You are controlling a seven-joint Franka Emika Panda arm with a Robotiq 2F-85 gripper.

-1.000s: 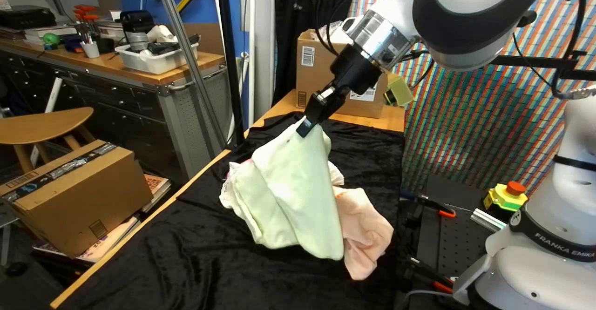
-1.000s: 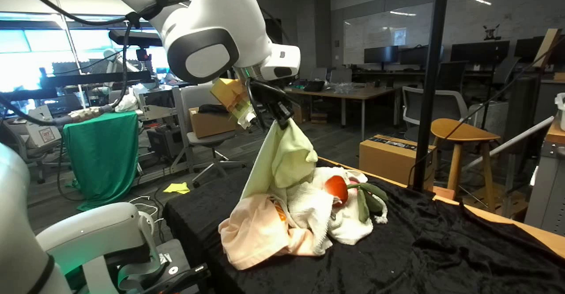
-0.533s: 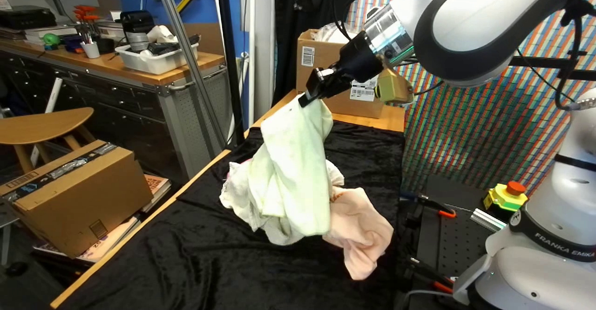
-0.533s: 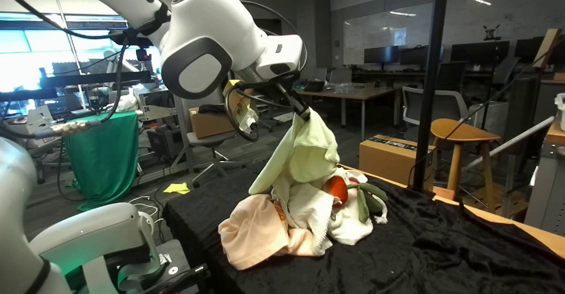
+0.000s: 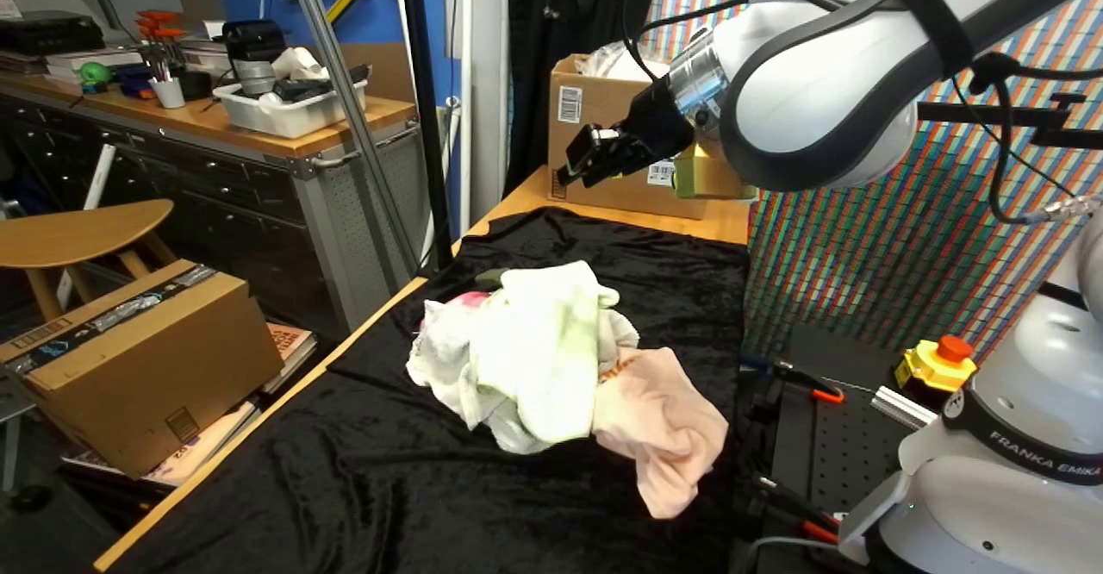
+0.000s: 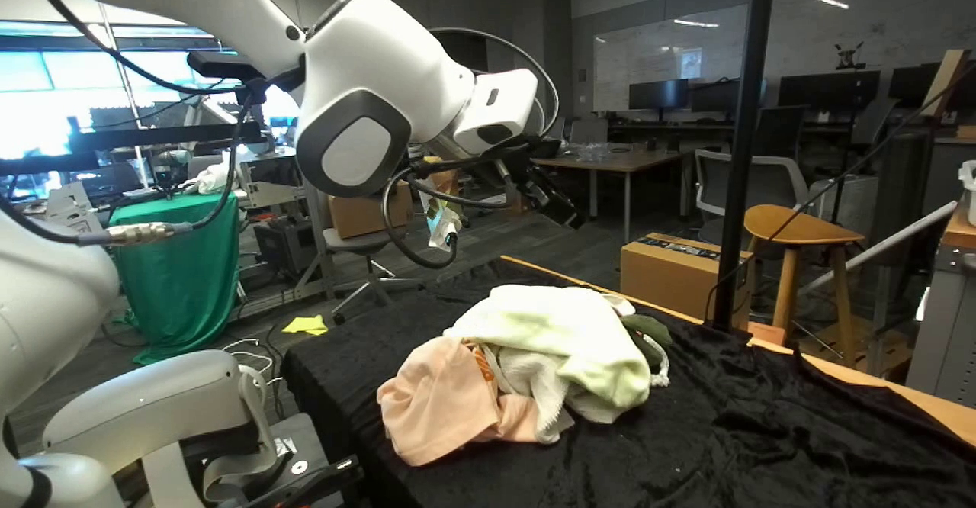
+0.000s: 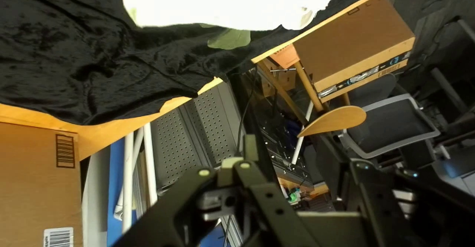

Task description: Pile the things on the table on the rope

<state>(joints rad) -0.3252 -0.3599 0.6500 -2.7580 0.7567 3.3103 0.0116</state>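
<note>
A pale green-white cloth (image 5: 551,341) lies draped over the pile on the table; in an exterior view the same cloth (image 6: 557,332) covers the pile's top, and it looks overexposed in the wrist view (image 7: 222,2). A peach cloth (image 6: 438,401) and a white cloth (image 6: 526,374) lie under and beside it. A dark green leafy thing (image 6: 648,332) sticks out at one end, beside a white cord (image 6: 662,367). A pink patch (image 5: 472,299) shows at the edge. My gripper (image 7: 291,150) is open and empty, above and apart from the pile in both exterior views (image 5: 576,177) (image 6: 568,217).
Black velvet (image 5: 345,488) covers the table, with a wooden edge (image 5: 250,423) showing. A cardboard box (image 5: 595,126) stands at the table's far end. A dark upright pole (image 6: 740,149) stands by the table edge. The robot base (image 5: 1000,488) stands beside the table.
My gripper has opened and let go of the pale green cloth. The cloth has dropped onto the pile and now hides the red thing. The gripper has tilted and shifted slightly.
</note>
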